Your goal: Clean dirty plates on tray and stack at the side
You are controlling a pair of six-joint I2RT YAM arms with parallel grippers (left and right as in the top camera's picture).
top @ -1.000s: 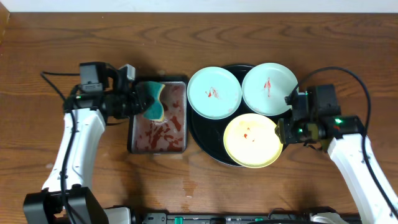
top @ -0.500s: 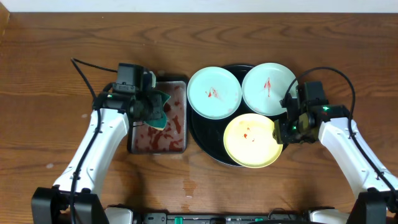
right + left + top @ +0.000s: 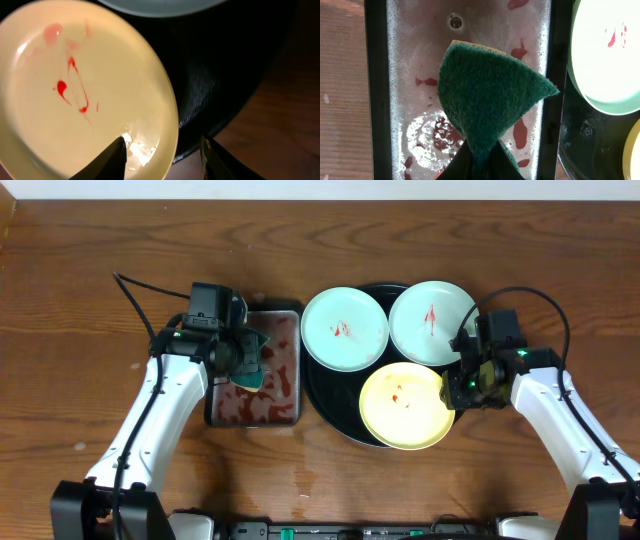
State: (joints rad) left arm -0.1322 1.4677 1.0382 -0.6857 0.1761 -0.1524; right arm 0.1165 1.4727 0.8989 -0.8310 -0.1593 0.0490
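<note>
Three plates lie on the round black tray point(image 3: 330, 402): a mint-blue plate point(image 3: 345, 329) at the left, a second mint-blue plate point(image 3: 432, 322) at the right, and a yellow plate point(image 3: 403, 406) in front. All carry red sauce smears. My left gripper point(image 3: 246, 358) is shut on a green sponge point(image 3: 487, 95) and holds it over the stained metal pan point(image 3: 405, 75). My right gripper point(image 3: 162, 145) is open, its fingers straddling the right rim of the yellow plate point(image 3: 85, 85), one finger over the plate and one outside it.
The rectangular metal pan point(image 3: 222, 412) with red stains and foam stands left of the tray. Brown wood tabletop point(image 3: 480, 490) surrounds everything. Cables trail behind both arms.
My left arm swung right and brought the sponge lower over the pan. My right gripper moved down at the yellow plate's right rim. In the last half second almost nothing moved.
</note>
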